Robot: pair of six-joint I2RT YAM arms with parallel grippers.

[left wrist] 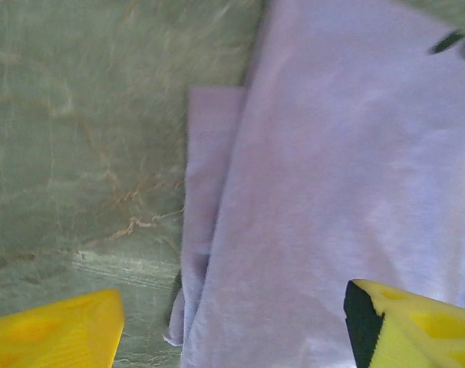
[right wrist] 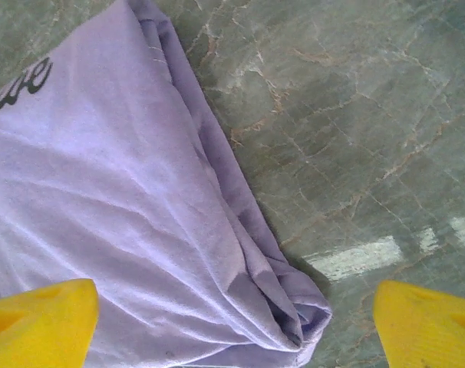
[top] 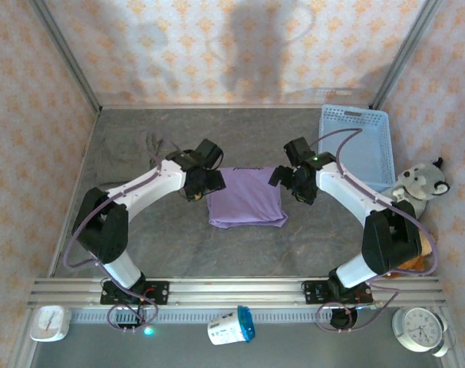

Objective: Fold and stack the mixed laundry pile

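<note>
While it lies folded flat in the middle of the table [top: 309, 238], the purple T-shirt [top: 246, 198] is well apart from the olive-grey garment [top: 129, 149], which sits crumpled near the far left corner. The left gripper [left wrist: 232, 330] hangs over the shirt's left edge, its yellow fingers [left wrist: 56, 333] spread wide with nothing pinched. The right gripper [right wrist: 232, 322] hangs over the shirt's right edge, also spread wide and holding nothing. The fingers do not touch the cloth.

My fingers [left wrist: 52, 333] are yellow; the T-shirt [top: 246, 199] is lavender with dark lettering, the table [top: 179, 245] grey-green marble-veined, the basket [top: 357, 153] light blue.
</note>
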